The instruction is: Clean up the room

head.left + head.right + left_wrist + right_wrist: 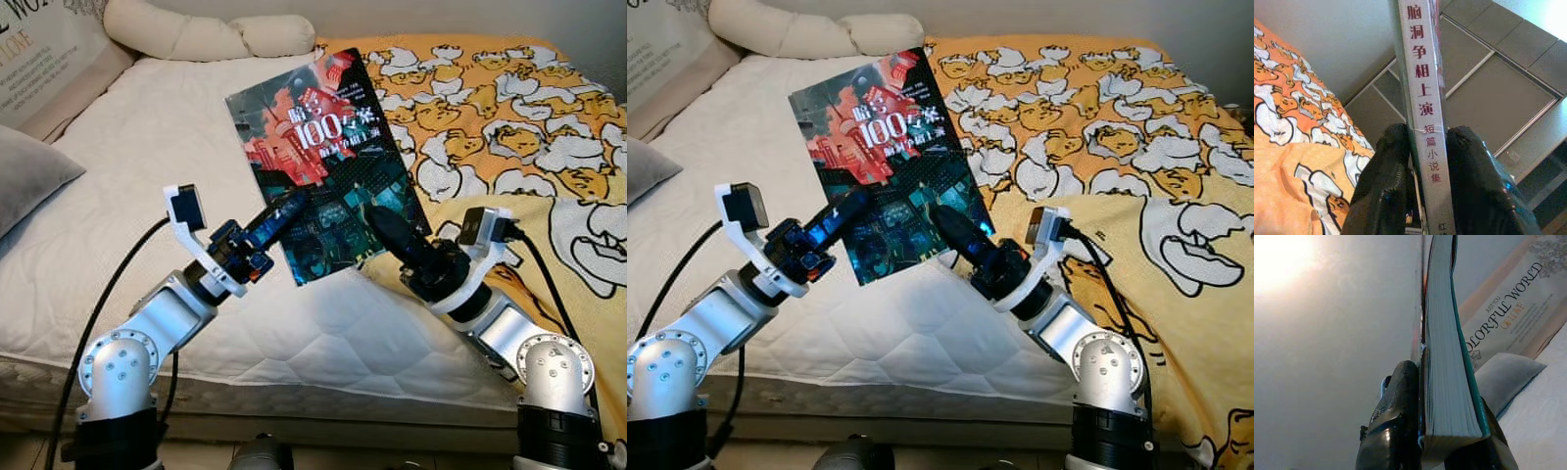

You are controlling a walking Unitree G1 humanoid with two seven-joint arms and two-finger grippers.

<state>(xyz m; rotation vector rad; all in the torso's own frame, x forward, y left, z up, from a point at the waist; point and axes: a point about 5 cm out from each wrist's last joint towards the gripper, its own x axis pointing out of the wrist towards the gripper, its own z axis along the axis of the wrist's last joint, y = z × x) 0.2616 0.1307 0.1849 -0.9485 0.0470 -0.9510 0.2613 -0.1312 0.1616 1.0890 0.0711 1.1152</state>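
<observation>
Book [328, 162] held up over the bed [147, 176], near its foot edge. Left gripper [286, 209] pinches the spine, right gripper [384, 227] the page edge. Likely light, stiff; glossy cover may slip.

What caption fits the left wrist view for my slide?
Left gripper clamps the grey spine of a paperback book beside the orange duck-print blanket.

Book [325, 162]: paperback, dark cityscape cover with red and teal, white "100" title; closed, held tilted above the bed [147, 196], cover up.
</observation>
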